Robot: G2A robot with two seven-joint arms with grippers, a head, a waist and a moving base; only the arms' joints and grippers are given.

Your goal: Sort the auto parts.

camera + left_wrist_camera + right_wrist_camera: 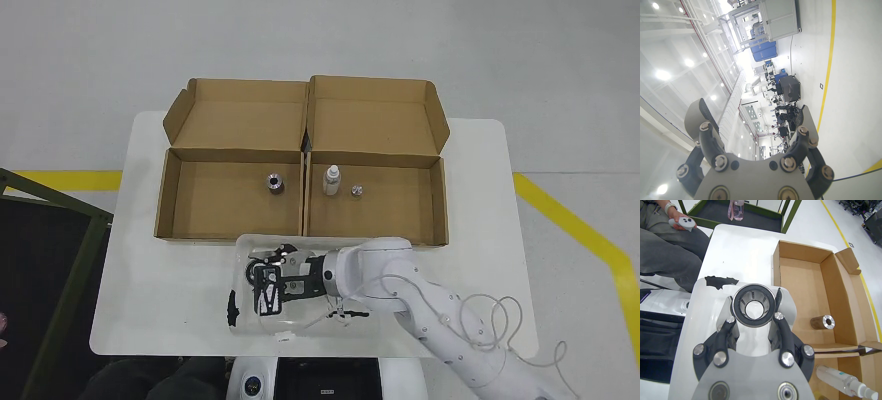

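My right gripper [754, 297] is shut on a metal sleeve with a black rim [754, 308], holding it over the white tray [696, 306]. From above, this gripper [264, 288] sits over the left part of the tray [300, 243] at the table's front. Behind the tray lie two open cardboard boxes. The left box [205, 200] holds a metal cylinder [274, 182], which also shows from the right wrist [822, 322]. The right box [400, 205] holds a white spray bottle [332, 180] and a small metal part [355, 189]. My left gripper [753, 106] is open and empty, pointing away into the room.
A torn strip of black tape [719, 281] sticks to the tray's left rim. Both boxes have raised lids [310, 110] at the back. Bare table [140, 280] lies left of the tray and in front of the left box.
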